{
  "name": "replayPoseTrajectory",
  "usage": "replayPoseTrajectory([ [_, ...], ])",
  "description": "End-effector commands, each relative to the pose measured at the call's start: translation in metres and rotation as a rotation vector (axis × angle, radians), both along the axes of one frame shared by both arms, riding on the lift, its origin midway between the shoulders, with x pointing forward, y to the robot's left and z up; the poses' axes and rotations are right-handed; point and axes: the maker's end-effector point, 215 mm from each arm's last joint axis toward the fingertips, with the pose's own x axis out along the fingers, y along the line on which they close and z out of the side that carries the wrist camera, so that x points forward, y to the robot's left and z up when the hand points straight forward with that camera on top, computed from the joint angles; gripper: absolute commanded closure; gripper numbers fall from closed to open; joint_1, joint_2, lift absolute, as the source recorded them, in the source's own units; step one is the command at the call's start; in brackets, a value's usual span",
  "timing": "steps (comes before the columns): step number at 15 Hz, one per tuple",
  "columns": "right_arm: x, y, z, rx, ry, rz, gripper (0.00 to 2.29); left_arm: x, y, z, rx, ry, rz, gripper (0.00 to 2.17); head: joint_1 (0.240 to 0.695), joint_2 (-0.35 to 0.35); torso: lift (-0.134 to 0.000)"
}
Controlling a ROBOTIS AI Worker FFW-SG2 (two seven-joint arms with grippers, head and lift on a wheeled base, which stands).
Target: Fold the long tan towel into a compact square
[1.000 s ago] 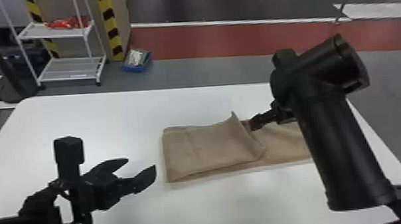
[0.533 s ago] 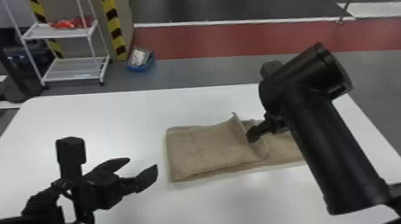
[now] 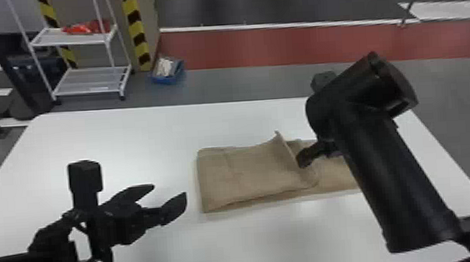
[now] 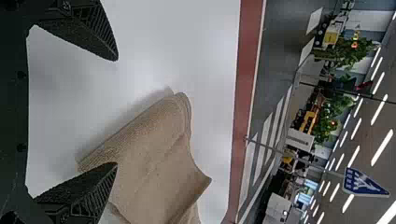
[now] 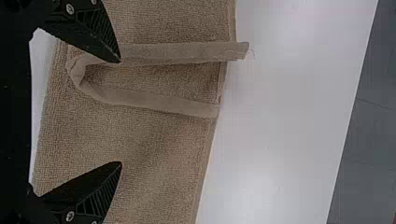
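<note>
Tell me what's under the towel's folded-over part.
Beneath the folded-over part lies more of the tan towel, running out to the robot's right; whether anything else is tucked between is hidden.

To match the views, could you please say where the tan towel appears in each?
Head view: towel, just right of centre, partly behind the right arm.
Left wrist view: towel, partly behind one jaw.
Right wrist view: towel, spread behind both jaws.
Shared landmark: the white table beside it.
</note>
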Motion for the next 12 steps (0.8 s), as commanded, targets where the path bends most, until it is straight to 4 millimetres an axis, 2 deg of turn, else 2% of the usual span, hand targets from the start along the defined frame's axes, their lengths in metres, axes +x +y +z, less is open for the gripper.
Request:
replayPoseTrajectory([
  [1, -0.004, -0.012, 0.001, -0.033, 0.005, -0.021, 0.1, 0.0, -0.001, 0.0, -0.003, 0.0, -0.001, 0.09, 0.695, -0.047, -0.124],
  [3, -0.01, -0.014, -0.005, -0.007, 0.017, -0.035, 0.1, 0.001, -0.001, -0.001, -0.003, 0.002, 0.001, 0.09, 0.695, -0.054, -0.124],
  [4, -0.008, -0.005, 0.001, 0.032, 0.001, -0.023, 0.1, 0.001, -0.001, 0.0, -0.003, 0.0, 0.001, 0.09, 0.695, -0.06, -0.124],
  [6, -0.004, 0.0, 0.011, 0.084, -0.035, -0.03, 0.1, 0.001, -0.002, 0.0, -0.004, 0.0, -0.002, 0.09, 0.695, -0.058, -0.124],
  [11, 0.0, 0.015, 0.017, 0.171, -0.045, -0.024, 0.11, 0.001, 0.0, 0.0, -0.005, 0.0, 0.0, 0.09, 0.695, -0.042, -0.124],
  [12, -0.003, 0.019, 0.012, 0.162, -0.031, -0.011, 0.11, 0.0, 0.0, -0.001, -0.005, 0.002, 0.0, 0.09, 0.695, -0.039, -0.124],
])
